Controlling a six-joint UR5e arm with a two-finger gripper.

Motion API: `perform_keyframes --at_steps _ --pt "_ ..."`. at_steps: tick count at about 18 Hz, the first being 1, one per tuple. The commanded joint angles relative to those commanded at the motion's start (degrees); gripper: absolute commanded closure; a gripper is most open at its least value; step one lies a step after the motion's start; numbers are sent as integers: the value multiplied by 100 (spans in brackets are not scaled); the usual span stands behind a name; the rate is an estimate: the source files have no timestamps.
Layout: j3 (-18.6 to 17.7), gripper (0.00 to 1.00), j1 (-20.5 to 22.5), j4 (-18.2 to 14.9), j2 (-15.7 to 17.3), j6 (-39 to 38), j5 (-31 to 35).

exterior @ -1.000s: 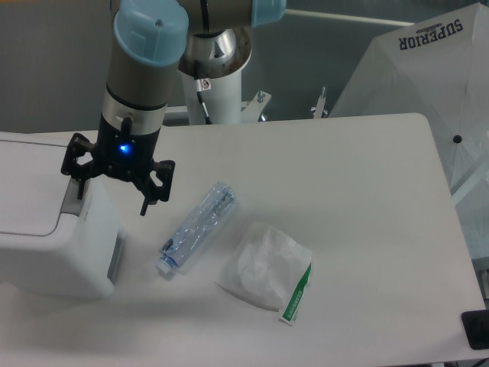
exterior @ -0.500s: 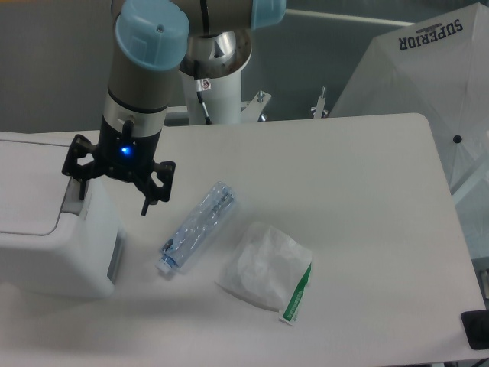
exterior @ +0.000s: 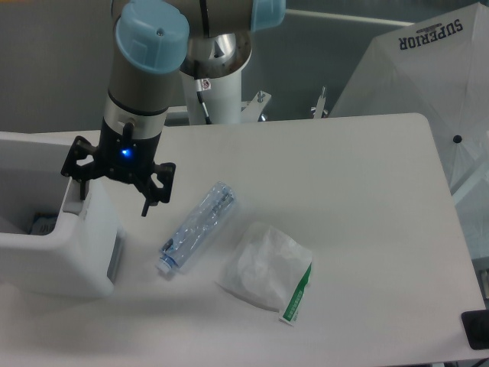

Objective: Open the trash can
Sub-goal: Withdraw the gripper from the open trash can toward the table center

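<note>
**Watch the bin's edge**

While the pincer (exterior: 109, 189) hangs at the right edge of the trash can (exterior: 53, 256), you should mind a few things that could go wrong.

Start at the left. The trash can sits at the left edge of the tabletop (exterior: 359, 206), partly cut off by the picture. Its top looks open now, and you can see down inside it, so the job seems done or close to done. One finger of the pincer is right at the grey tab (exterior: 70, 200) on the bin's rim. If you pull the arm sideways, that finger could catch the rim and drag or tip the bin. If you push down more, the bin could slide on the smooth top. Lifting straight up looks like the safest way out.

The pincer is spread wide and has nothing in it. Its right finger points down over bare tabletop, near the bottle (exterior: 198, 227) but not touching it. A swing to the right could knock the bottle, and it lies on its side, so it would likely roll.

Further right, the white bag (exterior: 265, 269) with green print lies just beside the bottle. It looks light and could slide if bumped.

Now the count: one trash can, one pincer, one bottle, one bag.
</note>
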Motion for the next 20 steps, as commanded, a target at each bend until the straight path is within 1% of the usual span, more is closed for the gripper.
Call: perform_keyframes --at_steps 4,6,7,9,12,14,15,16,19,20 --pt "70 0 35 35 44 97 -9" --pt "79 0 96 175 26 97 9" --pt "79 0 218 219 35 105 9" --pt "71 0 578 333 26 175 0" --pt "79 0 1176 387 -35 622 0" --pt "62 0 1493 404 -122 1096 9" --pt "44 0 1703 413 -175 1368 9" --pt "44 0 1975 413 -219 1797 9" --pt "79 0 2442 422 -491 2599 18" --pt "79 0 2626 518 -614 2950 26"
